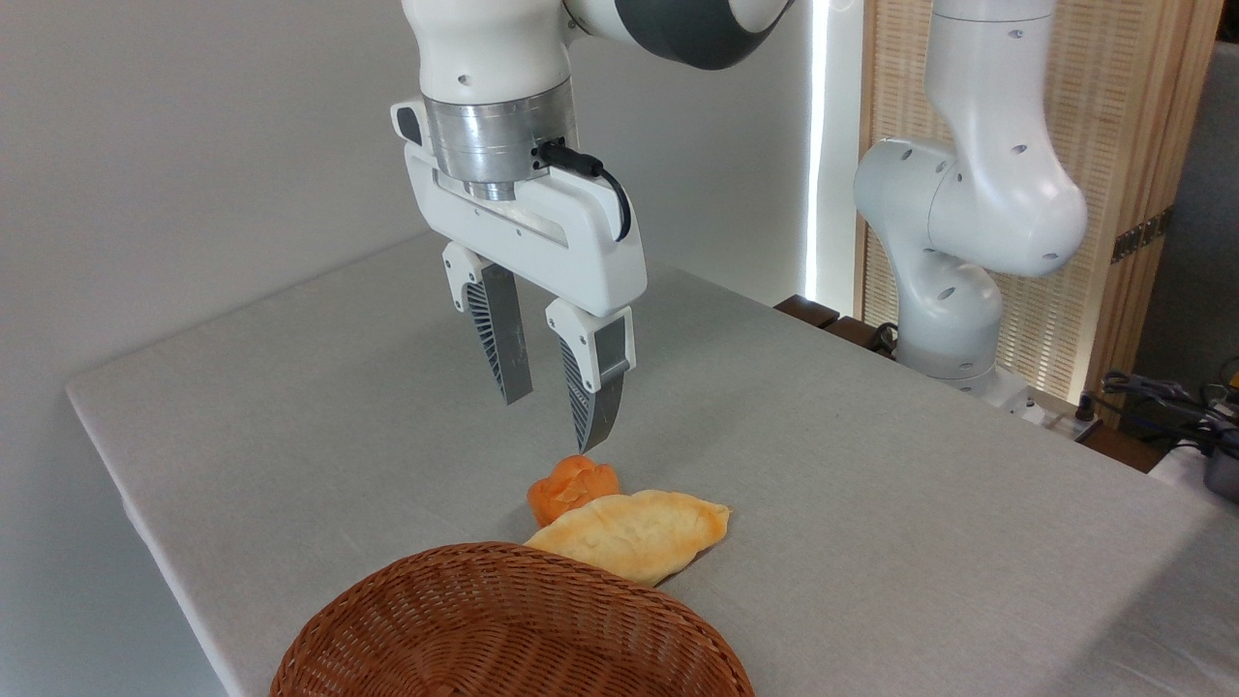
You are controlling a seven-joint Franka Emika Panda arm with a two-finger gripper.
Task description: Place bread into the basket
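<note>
Lower centre of frame: basket (503, 629), reddish-brown wicker, cut off by the bottom edge, on the grey table (290, 407). Upper centre: my gripper (554, 416) hangs over the table, fingers pointing down, fully open, nothing between them. Its right fingertip is well above the table and only looks close to the orange bun (571, 487). Right of that, touching the bun: the bread (634, 532), pale yellow, lying flat, its near end just behind the basket rim. No readable writing or labels anywhere I can see.
</note>
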